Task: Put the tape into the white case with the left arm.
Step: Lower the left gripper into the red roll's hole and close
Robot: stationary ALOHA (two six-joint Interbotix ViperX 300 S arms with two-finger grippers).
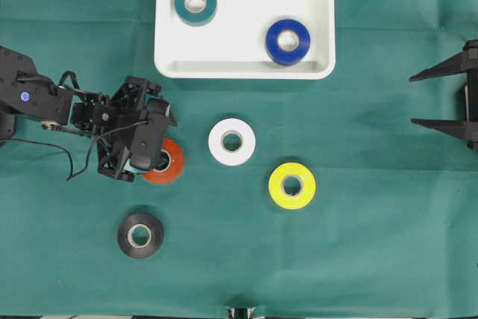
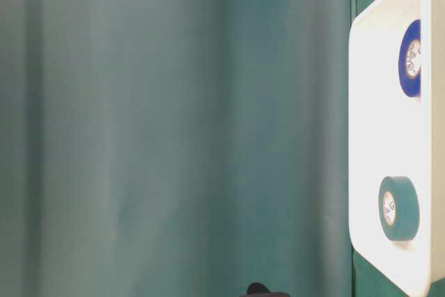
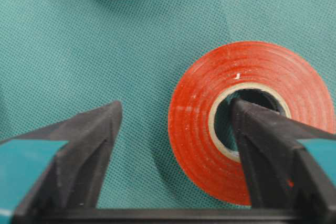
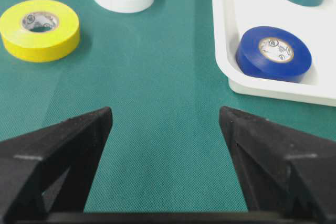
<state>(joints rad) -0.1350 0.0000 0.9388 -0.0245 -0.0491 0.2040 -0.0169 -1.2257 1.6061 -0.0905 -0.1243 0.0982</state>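
Red tape roll astride one finger of left claw

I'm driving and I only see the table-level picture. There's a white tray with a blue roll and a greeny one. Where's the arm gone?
Observer: The left gripper is over an orange-red tape roll on the cloth, below the white case.
Operator: Has it grabbed it?
Observer: Not clamped yet. In the left wrist view one finger sits in the roll's hole, the other stands apart outside it.
Operator: Any more rolls left out?
Observer: Three: a white roll, a yellow roll and a black roll.
Operator: And the other arm?
Observer: The right gripper waits open at the right edge, holding nothing.
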